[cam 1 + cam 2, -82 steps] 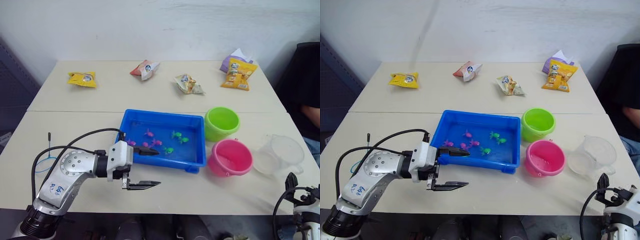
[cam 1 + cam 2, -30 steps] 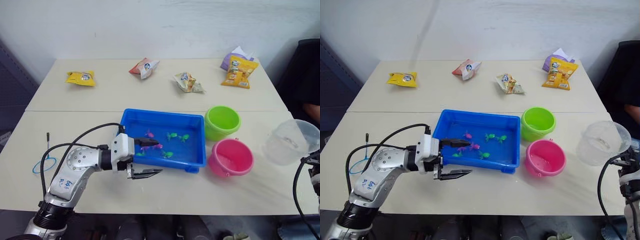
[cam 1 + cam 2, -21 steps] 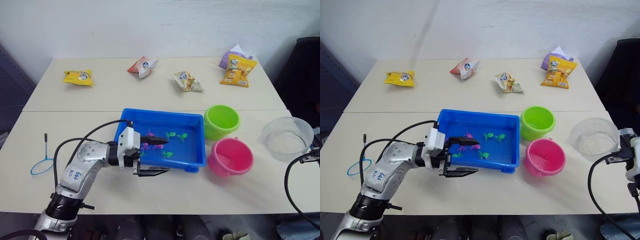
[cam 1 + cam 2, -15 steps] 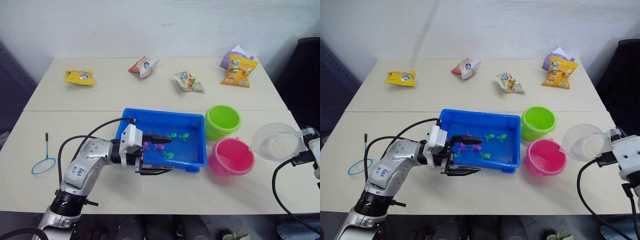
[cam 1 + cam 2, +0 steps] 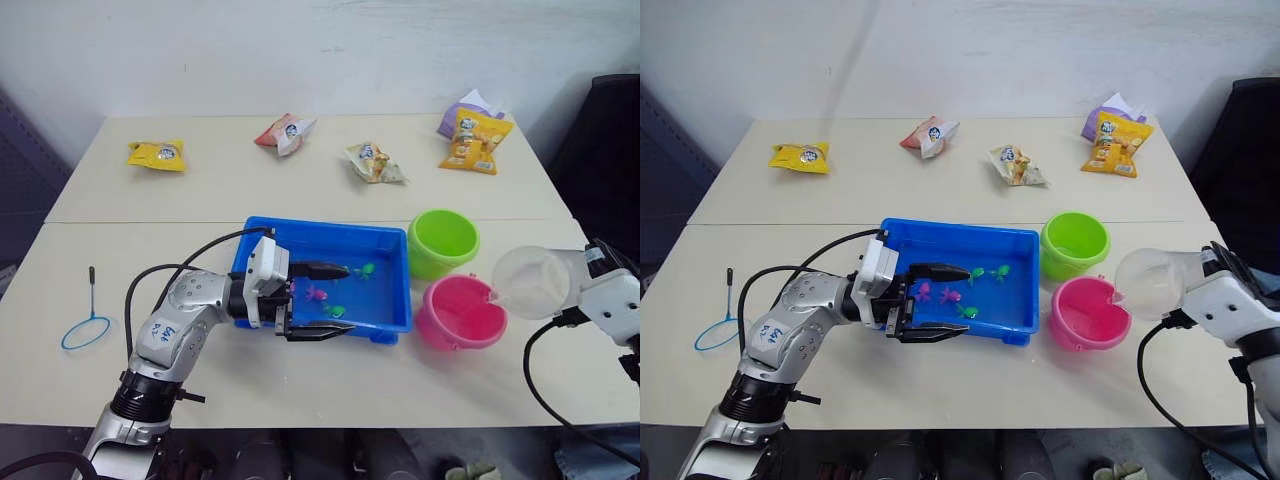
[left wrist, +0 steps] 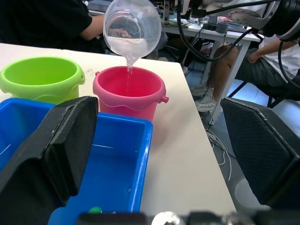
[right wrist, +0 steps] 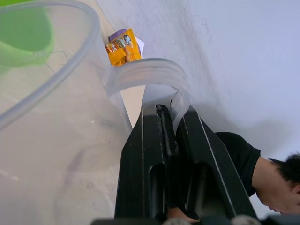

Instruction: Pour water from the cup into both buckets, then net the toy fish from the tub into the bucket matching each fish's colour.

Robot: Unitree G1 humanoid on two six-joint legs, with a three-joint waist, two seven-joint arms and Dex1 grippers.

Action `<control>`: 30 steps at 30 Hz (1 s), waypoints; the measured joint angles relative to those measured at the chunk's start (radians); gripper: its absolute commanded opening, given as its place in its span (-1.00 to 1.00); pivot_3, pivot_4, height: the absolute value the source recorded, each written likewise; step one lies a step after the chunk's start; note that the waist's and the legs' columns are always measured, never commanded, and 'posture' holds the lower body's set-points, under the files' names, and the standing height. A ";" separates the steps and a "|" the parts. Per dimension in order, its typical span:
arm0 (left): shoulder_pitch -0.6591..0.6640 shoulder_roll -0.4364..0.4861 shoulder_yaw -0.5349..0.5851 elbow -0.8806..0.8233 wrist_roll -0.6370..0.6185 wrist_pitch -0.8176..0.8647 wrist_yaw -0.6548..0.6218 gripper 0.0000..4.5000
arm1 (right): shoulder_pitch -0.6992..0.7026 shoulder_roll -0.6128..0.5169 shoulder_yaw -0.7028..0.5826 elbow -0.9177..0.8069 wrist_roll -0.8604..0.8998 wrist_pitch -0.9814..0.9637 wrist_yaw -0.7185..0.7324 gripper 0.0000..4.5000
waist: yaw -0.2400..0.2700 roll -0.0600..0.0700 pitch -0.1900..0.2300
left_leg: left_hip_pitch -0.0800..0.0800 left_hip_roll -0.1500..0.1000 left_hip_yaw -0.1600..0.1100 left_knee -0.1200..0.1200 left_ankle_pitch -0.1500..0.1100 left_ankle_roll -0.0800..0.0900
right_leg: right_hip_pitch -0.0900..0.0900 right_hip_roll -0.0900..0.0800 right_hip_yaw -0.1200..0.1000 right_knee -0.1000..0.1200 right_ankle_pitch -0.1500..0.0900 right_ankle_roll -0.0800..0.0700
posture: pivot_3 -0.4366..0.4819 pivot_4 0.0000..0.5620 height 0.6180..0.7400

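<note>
Tipped the cup [image 6: 132, 29] lip-down over the pink bucket [image 5: 461, 315] near the counter's [image 5: 200, 195] front right edge, right fingers [image 7: 161, 154] clenched on its handle, so a thin stream fell inside; green bucket [image 5: 443, 241] just behind, not yet poured into by the look of it. Reached across the tub [image 5: 390, 318] at the front middle with the left gripper [image 5: 322, 299], fingers spread and empty above the toy fish [image 5: 318, 294]. Left the net [image 5: 86, 322] flat near the front left edge.

Beige table [image 5: 180, 200] w/ blue tub [image 5: 392, 280], 2 buckets [image 5: 443, 240], net [image 5: 86, 330], snack packs [image 5: 157, 155].
</note>
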 measured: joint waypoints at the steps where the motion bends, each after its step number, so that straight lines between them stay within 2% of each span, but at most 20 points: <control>1: 0.000 0.000 0.000 0.000 0.000 0.000 0.000 1.00 | -0.002 0.000 0.000 0.002 -0.008 -0.011 0.000 -0.99 | 0.000 0.000 0.000 | 0.000 0.000 0.000 0.000 0.000 0.000 | 0.000 0.000 0.000 0.000 0.000 0.000 | -0.05 -0.47 0.98; 15: -0.001 -0.012 -0.001 0.017 0.002 -0.015 0.000 1.00 | -0.019 0.004 0.023 0.037 -0.097 -0.145 -0.021 -0.99 | 0.000 0.000 0.000 | 0.000 0.000 0.000 0.005 0.000 0.000 | 0.000 0.000 0.001 0.004 0.000 0.000 | -0.05 -0.47 0.98; 30: -0.001 -0.012 -0.001 0.027 0.020 -0.034 0.001 1.00 | -0.045 0.016 0.040 0.039 -0.176 -0.197 -0.062 -0.99 | 0.000 0.000 0.000 | 0.000 0.000 0.000 0.006 0.000 0.000 | 0.000 0.000 0.001 0.005 0.000 0.000 | -0.05 -0.47 0.98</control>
